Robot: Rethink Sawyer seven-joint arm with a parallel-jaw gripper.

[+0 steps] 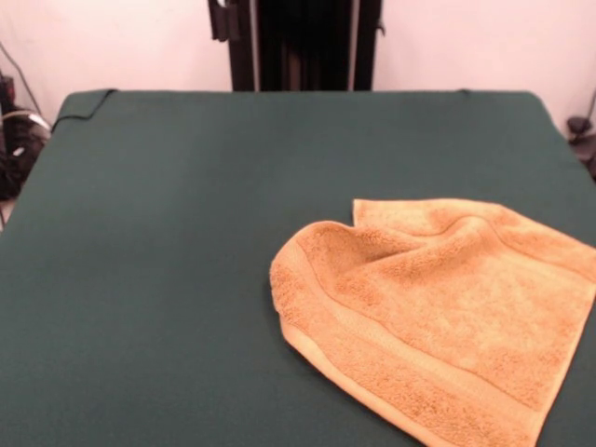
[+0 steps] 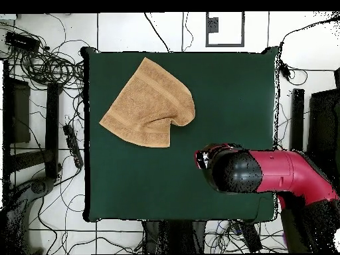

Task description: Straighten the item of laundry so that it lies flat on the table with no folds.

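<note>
Front view: your towel (image 1: 438,312) lies at the near right of the table (image 1: 168,261), its right edge running up to the picture's border. One corner is folded over onto the body, leaving a rounded hump on the left side and a crease running inward from the upper corner. A woven band follows the lower-left edge. No arm or gripper shows here.

Overhead view: the towel (image 2: 147,103) sits in the upper left of the table (image 2: 232,93), close to its corner. The fold shows as a curved flap on the right side, hooking down toward the lower edge. The arm (image 2: 265,172) hangs over the lower right of the table, well apart from the towel. The gripper (image 2: 207,158) is hidden under the wrist; you cannot tell how far it is open, and nothing appears to be held.

Risks: the towel lies near the table edge, so a pull outward could drag it off. Pinching both layers at the flap would shift the fold rather than open it.
</note>
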